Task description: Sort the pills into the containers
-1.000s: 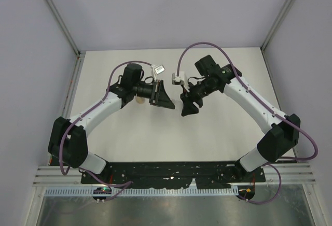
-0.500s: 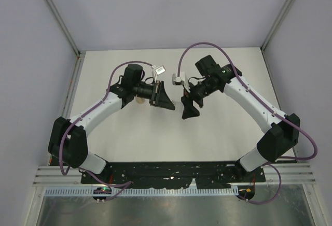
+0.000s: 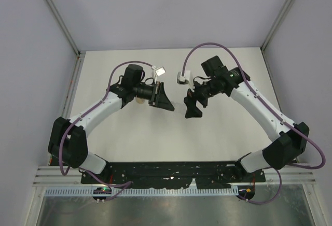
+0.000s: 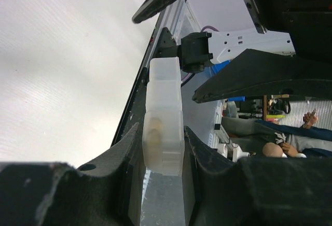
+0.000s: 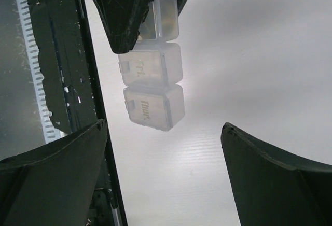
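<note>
Right hand (image 3: 191, 103) opened wide, backed off pill box (image 5: 152, 86)

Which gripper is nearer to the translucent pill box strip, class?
Left. The left gripper is shut on the pill box strip; the right gripper is open, facing it across a gap.

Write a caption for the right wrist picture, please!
Left tool pinches the cloudy pill box; right tool stands wide open, empty.

Containers (image 5: 153, 88) – frosted translucent plastic; L claw (image 4: 163, 151) – matt blk, scuffed.
</note>
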Robot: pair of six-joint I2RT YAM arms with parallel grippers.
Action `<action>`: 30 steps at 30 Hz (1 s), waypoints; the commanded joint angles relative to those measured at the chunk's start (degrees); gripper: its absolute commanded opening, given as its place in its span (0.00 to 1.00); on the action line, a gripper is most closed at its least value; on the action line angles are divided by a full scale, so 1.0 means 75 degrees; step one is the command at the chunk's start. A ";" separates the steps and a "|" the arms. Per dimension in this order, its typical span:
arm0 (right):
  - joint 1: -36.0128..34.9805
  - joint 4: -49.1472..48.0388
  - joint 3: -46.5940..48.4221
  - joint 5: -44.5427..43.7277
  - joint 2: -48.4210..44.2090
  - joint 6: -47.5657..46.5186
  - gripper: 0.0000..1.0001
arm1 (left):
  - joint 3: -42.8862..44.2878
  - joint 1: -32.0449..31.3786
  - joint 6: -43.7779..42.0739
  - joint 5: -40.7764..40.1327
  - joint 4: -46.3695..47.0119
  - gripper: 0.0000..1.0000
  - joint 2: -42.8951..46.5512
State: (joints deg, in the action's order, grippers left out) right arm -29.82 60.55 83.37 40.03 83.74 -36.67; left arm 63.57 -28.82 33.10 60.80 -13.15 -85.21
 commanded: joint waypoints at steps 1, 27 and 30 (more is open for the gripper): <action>0.0097 -0.0748 -0.0065 -0.0602 -0.0642 0.0528 0.96 | 0.0313 -0.0025 -0.0335 -0.0090 -0.0099 0.00 0.0287; 0.0238 -0.3853 -0.1412 -0.3568 -0.2599 0.2591 0.95 | 0.0254 0.0655 -0.0335 -0.0805 -0.0321 0.00 0.0920; 0.0308 -0.4614 -0.1997 -0.3696 -0.2927 0.2931 0.95 | 0.0453 0.0690 -0.0475 -0.0840 -0.0497 0.00 0.0756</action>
State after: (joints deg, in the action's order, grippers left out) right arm -28.23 36.36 71.85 15.27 65.49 -18.92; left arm 63.66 -24.18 30.96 54.96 -15.59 -80.07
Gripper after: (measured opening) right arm 0.954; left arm 0.330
